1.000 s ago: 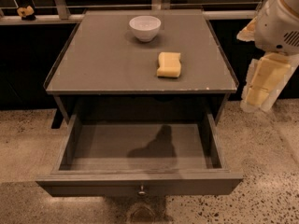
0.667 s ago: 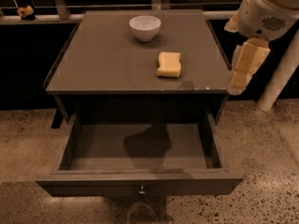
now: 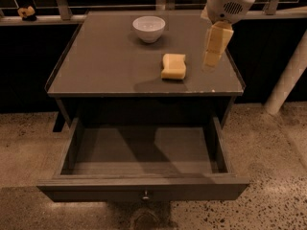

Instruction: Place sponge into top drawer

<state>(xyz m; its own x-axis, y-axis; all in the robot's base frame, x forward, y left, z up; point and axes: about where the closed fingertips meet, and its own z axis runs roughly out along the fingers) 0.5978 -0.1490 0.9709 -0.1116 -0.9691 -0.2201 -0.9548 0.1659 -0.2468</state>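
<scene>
The pale-yellow sponge [image 3: 173, 66] lies flat on the dark-grey table top [image 3: 105, 66], right of centre and near the front edge. The top drawer [image 3: 144, 188] is pulled fully open below the table, with a small round knob on its front; its inside holds nothing. My gripper [image 3: 212, 59] hangs from the white arm at the upper right, above the table and a short way right of the sponge, apart from it and holding nothing.
A white bowl [image 3: 149, 28] stands at the back of the table. A railing [image 3: 62, 4] runs behind the table. A white post [image 3: 288, 75] stands at the right. Speckled floor surrounds the drawer.
The arm has swung left from beside the table's right edge to over the table top, closer to the sponge. The sponge, bowl and drawer have not moved.
</scene>
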